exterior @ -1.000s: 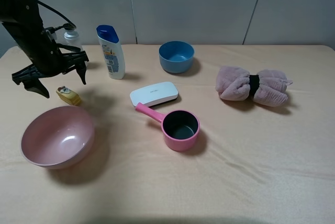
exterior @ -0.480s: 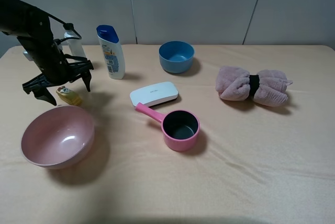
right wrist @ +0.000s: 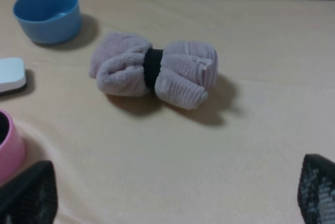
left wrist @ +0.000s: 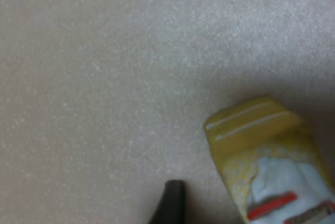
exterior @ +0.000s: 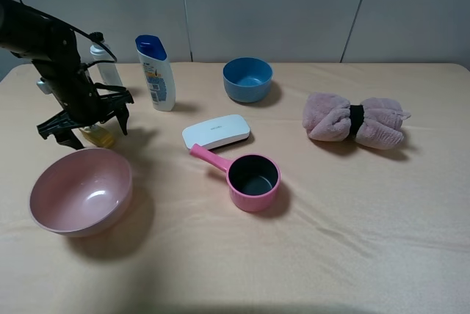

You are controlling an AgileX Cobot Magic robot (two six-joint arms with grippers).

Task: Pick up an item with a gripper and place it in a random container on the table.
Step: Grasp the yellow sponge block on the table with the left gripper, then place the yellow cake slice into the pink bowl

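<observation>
The small yellow block with a white-and-red decoration lies on the table just beyond the large pale-pink bowl. My left gripper is low over the block, open, with its black fingers spread to either side of it; the arm hides part of the block. In the left wrist view the block is close up, with one fingertip beside it and apart from it. My right gripper is open and empty, out of the exterior view.
A white shampoo bottle and a clear bottle stand behind the left arm. A blue bowl, a white case, a pink saucepan and a rolled pink towel lie to the right.
My left gripper has come down and moved right, from above the block to straddling it. The block and the bowl have not moved.
</observation>
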